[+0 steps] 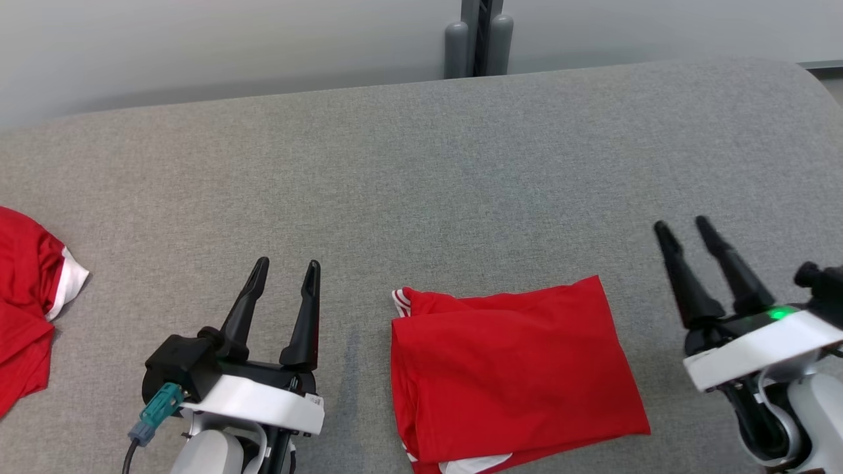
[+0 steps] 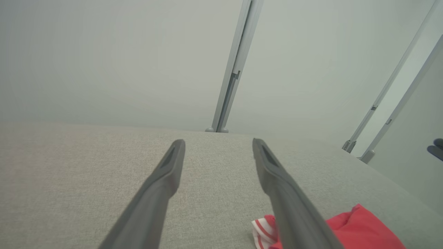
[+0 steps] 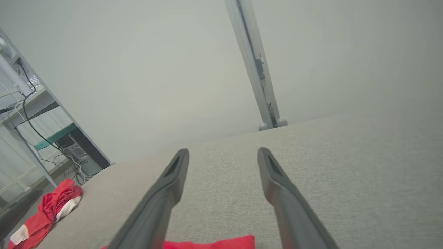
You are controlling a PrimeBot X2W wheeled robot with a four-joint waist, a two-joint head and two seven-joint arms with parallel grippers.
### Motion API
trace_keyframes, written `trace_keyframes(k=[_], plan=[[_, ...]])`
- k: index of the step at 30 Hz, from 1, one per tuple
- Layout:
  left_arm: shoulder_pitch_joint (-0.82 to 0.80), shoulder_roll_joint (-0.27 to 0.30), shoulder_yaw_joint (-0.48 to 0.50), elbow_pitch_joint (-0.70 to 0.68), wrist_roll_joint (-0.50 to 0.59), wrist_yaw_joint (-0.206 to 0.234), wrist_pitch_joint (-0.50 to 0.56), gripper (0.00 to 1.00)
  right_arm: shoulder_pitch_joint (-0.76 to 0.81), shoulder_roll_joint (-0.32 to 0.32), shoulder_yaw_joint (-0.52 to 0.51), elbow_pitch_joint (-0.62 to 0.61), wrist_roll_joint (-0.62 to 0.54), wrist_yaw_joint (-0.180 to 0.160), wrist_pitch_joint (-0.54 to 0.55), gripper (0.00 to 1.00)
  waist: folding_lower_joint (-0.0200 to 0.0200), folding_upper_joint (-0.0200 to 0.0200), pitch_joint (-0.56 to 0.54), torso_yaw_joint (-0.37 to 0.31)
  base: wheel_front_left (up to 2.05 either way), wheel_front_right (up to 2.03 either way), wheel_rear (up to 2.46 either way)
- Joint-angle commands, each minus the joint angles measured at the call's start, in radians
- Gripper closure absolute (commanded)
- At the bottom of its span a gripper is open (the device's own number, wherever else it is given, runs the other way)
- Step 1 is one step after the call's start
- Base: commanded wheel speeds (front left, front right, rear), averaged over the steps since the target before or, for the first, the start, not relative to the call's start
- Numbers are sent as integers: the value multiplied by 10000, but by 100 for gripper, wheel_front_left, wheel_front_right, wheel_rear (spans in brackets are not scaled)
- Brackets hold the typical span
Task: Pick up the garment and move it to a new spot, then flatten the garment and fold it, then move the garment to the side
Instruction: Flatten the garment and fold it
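While the garment (image 1: 514, 368) lies folded, end effectors (image 1: 288, 263) (image 1: 681, 224) flank it.

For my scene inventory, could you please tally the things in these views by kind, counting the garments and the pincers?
Red garments: 2, the folded garment in the middle and the other red garment at the left edge.
Pincers: 2, the left pincer and the right pincer, both open and empty.
Total: 4
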Motion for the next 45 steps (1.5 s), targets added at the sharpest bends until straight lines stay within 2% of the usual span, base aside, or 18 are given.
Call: trace_keyframes(k=[1, 7, 18, 30, 45], plan=[[-125, 40, 61, -43, 47, 27, -30, 0, -80, -80, -201, 104, -340, -1, -291, 0, 0, -1, -4, -30, 0, 0, 0], [-94, 38, 143, -195, 88, 107, -30, 0, 121, -83, -1078, 387, -2321, -2, -909, 0, 0, -1, -12, -101, 0, 0, 0], [68, 38, 273, -325, 474, 185, -30, 0, 841, 1238, -3138, -709, -4958, -2, -969, 0, 0, -1, 95, -92, 0, 0, 0], [276, 38, 169, -392, 455, 374, -30, 0, 1074, 1624, -3433, -739, -5218, -2, -961, 0, 0, -1, 92, 5, 0, 0, 0], [409, 38, 184, -423, 420, 416, -30, 0, 911, 1576, -3338, -618, -5055, -2, -960, 0, 0, -1, 72, 152, 0, 0, 0]])
